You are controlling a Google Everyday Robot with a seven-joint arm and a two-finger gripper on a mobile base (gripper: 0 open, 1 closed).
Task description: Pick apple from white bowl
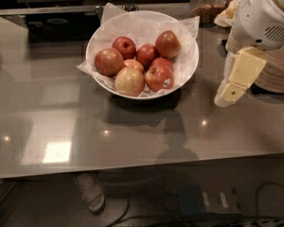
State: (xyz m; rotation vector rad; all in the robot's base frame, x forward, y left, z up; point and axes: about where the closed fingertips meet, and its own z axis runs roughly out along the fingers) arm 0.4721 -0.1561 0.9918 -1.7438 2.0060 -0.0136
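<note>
The white bowl (187, 65), wide and lined with crinkled white paper, sits at the back middle of the grey counter. It holds several apples. Two large dull red apples streaked with yellow-orange lie in it, one at the left (109, 61) and one at the back right (168, 43). A smaller dark red apple (124, 46), a pale yellow-green apple (129, 81) and a red apple with a sticker (159, 77) lie between them. My gripper (226, 97), cream-coloured on a white arm, hangs over the counter to the right of the bowl, apart from it, holding nothing.
Stacks of cream paper bowls (277, 74) stand at the right, behind the arm. A glass jar (207, 4) stands at the back right. A dark cooktop panel (52, 25) lies at the back left. The counter's front edge (132, 171) runs across the lower view.
</note>
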